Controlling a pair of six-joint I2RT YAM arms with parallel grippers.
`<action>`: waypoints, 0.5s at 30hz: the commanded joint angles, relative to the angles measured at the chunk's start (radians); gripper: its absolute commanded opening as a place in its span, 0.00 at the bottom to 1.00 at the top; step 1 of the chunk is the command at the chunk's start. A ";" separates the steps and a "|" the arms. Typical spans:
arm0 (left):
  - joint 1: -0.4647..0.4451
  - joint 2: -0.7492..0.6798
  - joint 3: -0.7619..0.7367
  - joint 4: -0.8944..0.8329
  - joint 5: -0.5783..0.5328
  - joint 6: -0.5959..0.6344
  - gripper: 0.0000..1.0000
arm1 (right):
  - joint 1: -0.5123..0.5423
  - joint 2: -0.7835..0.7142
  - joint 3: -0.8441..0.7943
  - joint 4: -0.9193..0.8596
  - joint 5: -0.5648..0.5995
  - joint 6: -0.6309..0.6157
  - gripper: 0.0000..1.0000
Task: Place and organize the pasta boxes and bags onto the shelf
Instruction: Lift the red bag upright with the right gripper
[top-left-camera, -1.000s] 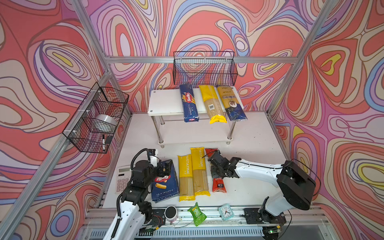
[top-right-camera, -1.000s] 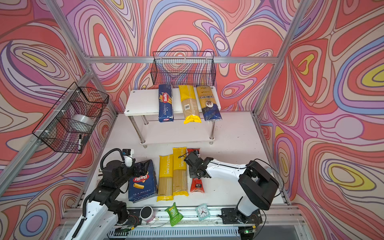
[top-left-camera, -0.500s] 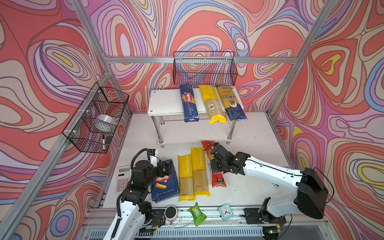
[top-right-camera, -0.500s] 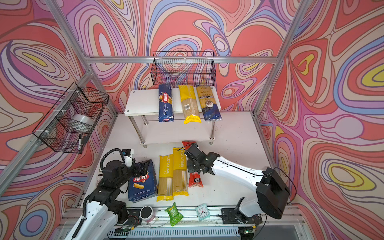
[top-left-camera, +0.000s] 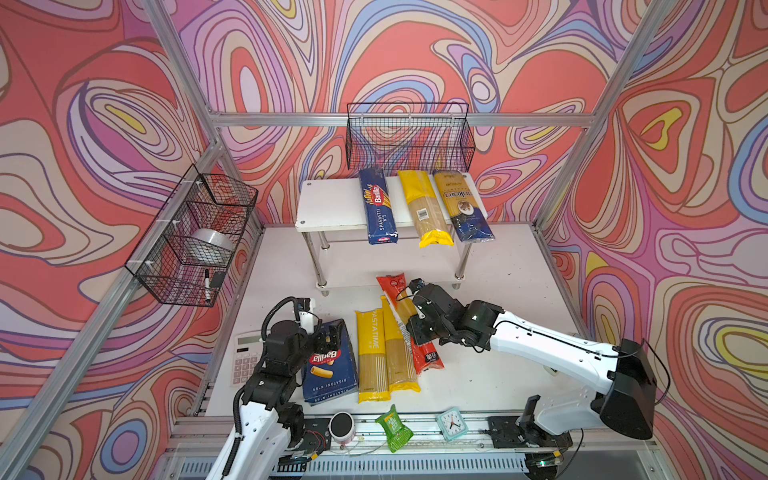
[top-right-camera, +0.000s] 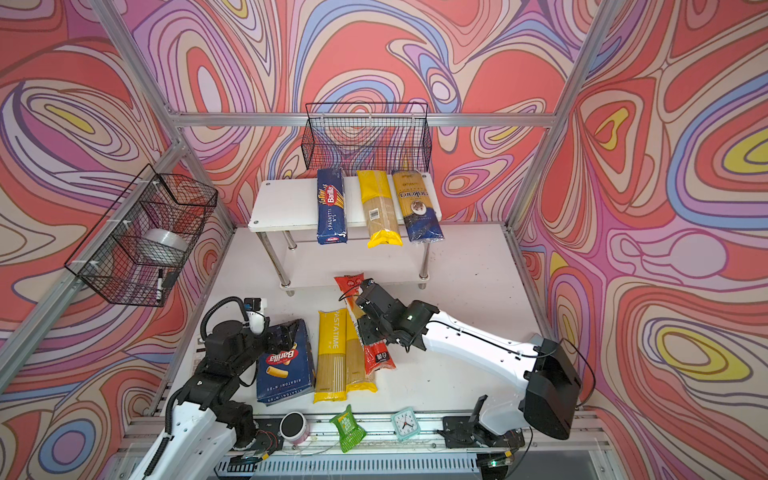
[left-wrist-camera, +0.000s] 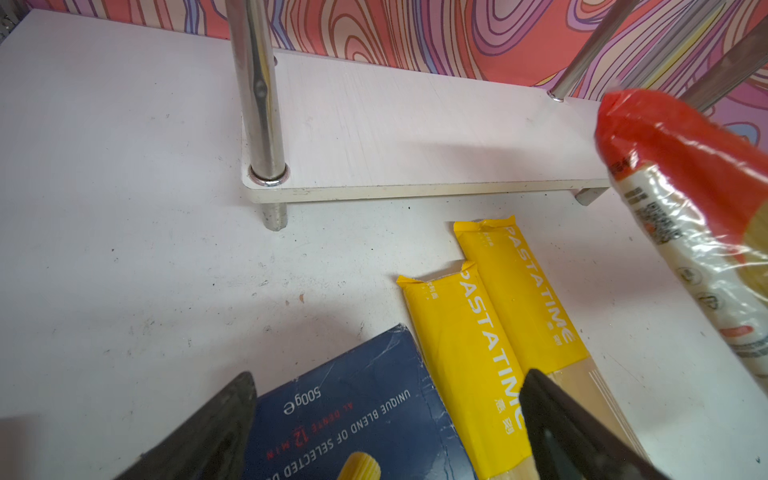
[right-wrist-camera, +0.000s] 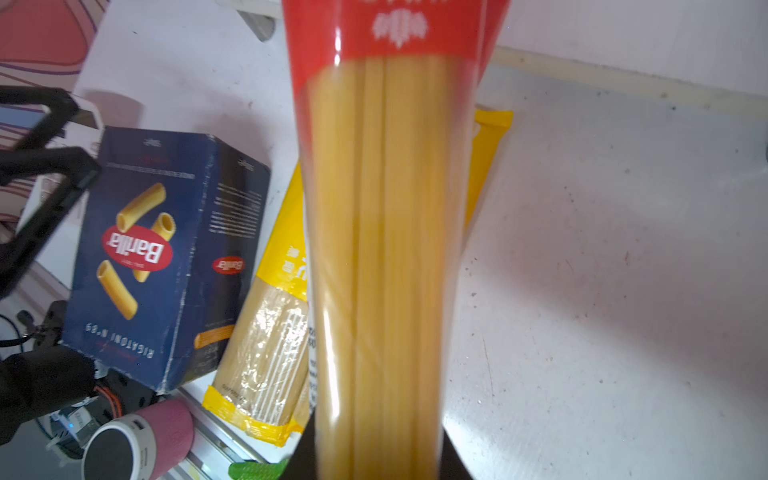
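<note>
My right gripper (top-left-camera: 411, 326) (right-wrist-camera: 376, 457) is shut on the red bag (top-left-camera: 426, 355) (right-wrist-camera: 382, 208) at its middle and holds it tilted above the table, its far end near the shelf's lower tier (top-left-camera: 374, 266). Two yellow bags (top-left-camera: 370, 353) (top-left-camera: 397, 357) lie side by side beneath it. My left gripper (top-left-camera: 328, 332) (left-wrist-camera: 386, 415) is open over the far end of the wide rigatoni box (top-left-camera: 330, 365) (left-wrist-camera: 353, 415), which lies on the table. On the shelf's top (top-left-camera: 332, 203) lie the spaghetti box (top-left-camera: 378, 208), a yellow bag (top-left-camera: 428, 212) and a gold and blue bag (top-left-camera: 463, 208).
Black wire baskets hang on the back wall (top-left-camera: 409, 137) and the left wall (top-left-camera: 195, 237). A calculator (top-left-camera: 247, 357) lies left of the left arm. Along the front rail stand a pink cylinder (top-left-camera: 341, 426), a green packet (top-left-camera: 392, 428) and a small clock (top-left-camera: 451, 424).
The right gripper has lifted the red bag off the table and carried it up towards the shelf, the arm stretching out. The left arm has stayed where it was.
</note>
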 joint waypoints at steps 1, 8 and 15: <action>-0.005 -0.006 -0.001 -0.006 -0.011 -0.002 1.00 | 0.023 -0.043 0.081 0.107 0.006 -0.051 0.18; -0.005 -0.037 -0.008 -0.017 -0.024 -0.007 1.00 | 0.110 0.006 0.171 0.101 0.021 -0.118 0.18; -0.005 -0.085 -0.020 -0.032 -0.031 -0.007 1.00 | 0.156 0.049 0.266 0.137 0.045 -0.171 0.19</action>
